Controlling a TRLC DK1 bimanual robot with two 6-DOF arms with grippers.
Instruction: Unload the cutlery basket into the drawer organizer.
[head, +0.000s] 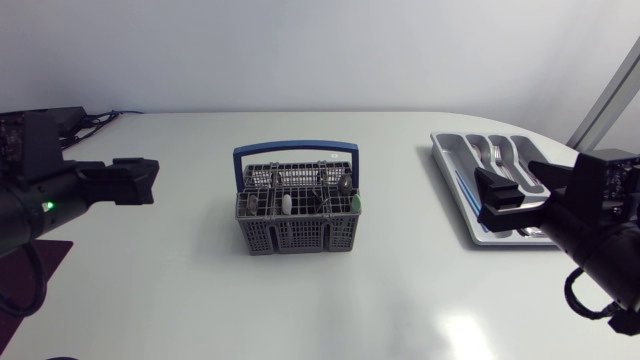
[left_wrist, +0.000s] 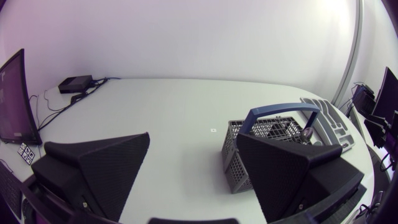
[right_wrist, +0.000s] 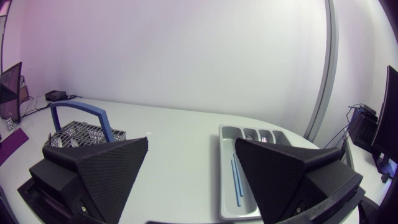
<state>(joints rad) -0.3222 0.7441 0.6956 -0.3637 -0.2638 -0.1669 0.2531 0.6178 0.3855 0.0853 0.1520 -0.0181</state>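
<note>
Cutlery basket mid-table, drawer organizer near right gripper, left gripper apart, both wide

Nothing legible from where I stand: no words, numbers or signs can be read on the cutlery basket or the drawer organizer (any print is too small to tell).

Our left arm came in low from the left side, and our right arm came in from the right. Both were stretched roughly level, their wrists pointing inward toward each other. Our left gripper had its two wedge fingers spread wide apart. Our right gripper was just as widely parted, its fingers touching nothing.
</note>
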